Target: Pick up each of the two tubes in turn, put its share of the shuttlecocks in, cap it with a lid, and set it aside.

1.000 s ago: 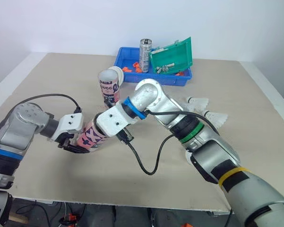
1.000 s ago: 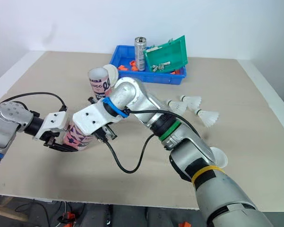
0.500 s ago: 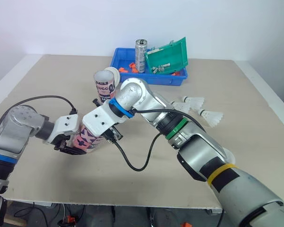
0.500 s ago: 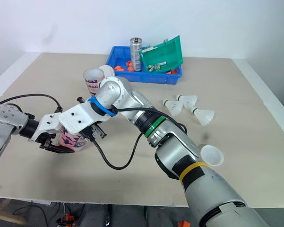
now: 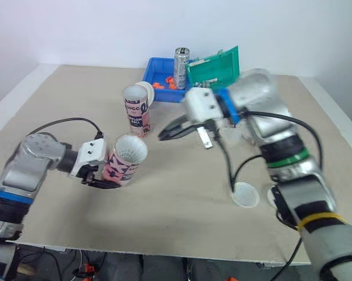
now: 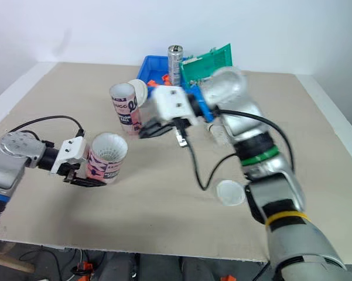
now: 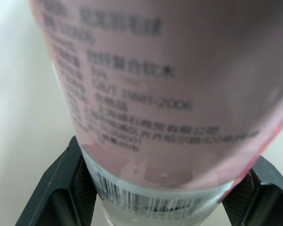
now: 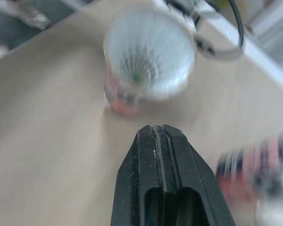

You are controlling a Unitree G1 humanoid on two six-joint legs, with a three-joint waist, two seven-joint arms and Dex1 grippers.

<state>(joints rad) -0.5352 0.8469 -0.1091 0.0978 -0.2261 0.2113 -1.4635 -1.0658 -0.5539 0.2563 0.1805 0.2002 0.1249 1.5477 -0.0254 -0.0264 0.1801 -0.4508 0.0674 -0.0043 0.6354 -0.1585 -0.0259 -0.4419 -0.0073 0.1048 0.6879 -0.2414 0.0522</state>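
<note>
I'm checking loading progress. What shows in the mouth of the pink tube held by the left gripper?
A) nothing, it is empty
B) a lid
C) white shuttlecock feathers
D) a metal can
C: white shuttlecock feathers fill the uncapped mouth of the pink tube, which the left gripper holds tilted above the table.

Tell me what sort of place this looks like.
Probably a robotics lab or test bench: a plain work table against a bare white wall, a blue parts bin holding small hardware, and a pink tube as a practice object.
</note>
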